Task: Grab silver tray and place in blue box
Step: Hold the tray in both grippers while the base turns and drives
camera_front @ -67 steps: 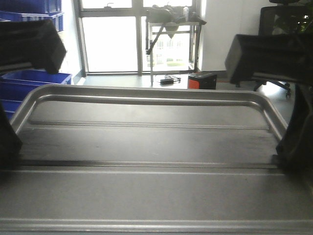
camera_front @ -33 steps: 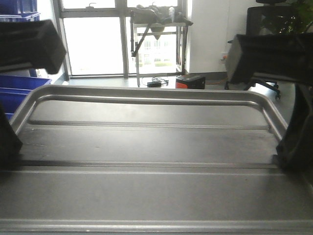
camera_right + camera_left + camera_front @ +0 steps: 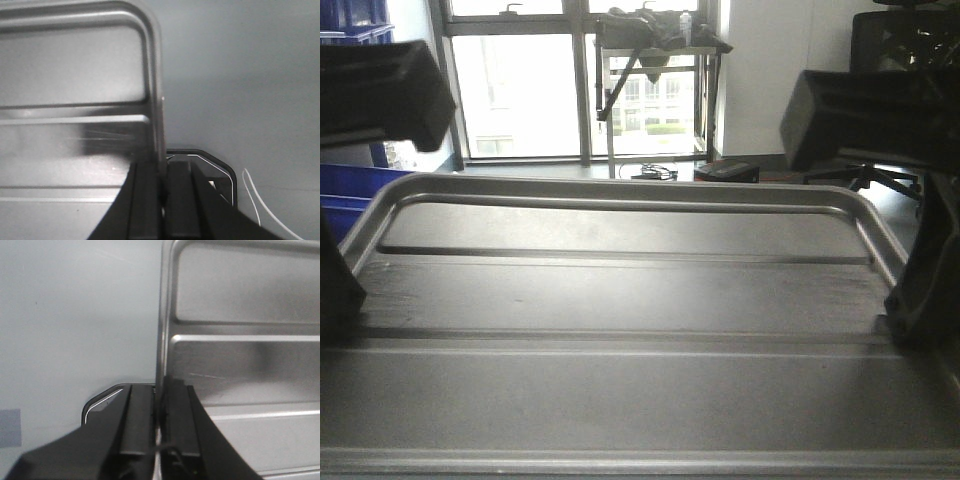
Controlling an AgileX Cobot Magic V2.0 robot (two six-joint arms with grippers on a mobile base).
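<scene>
My left gripper (image 3: 159,386): closed on the silver tray (image 3: 620,300). One finger sits inside the tray's left rim and the other outside it, and the rim's edge runs up from between them towards 12 o'clock in my left wrist view.
My right gripper (image 3: 162,169): clamped the same way on the tray's right rim, one finger on each side of the thin metal edge. A rounded corner of the tray curves away at 11 o'clock in my right wrist view.
Silver tray: held between my two grippers and level. It fills the lower half of the front view from 9 to 3 o'clock, with its ridges running across and its far rim towards 12.
Below the tray: grey surface shows past the rim in both wrist views, with a darker patch in the left one and a white cable in the right. I cannot tell how far off it is.
Blue box (image 3: 348,188): a strip of blue shows at 9 to 10 o'clock in the front view, beyond the tray's far left corner.
Window (image 3: 520,90): bright, at 11 to 12 o'clock.
Metal stand (image 3: 655,90): in front of the window at 12 o'clock.
Office chair (image 3: 895,40): dark, at 2 o'clock.
</scene>
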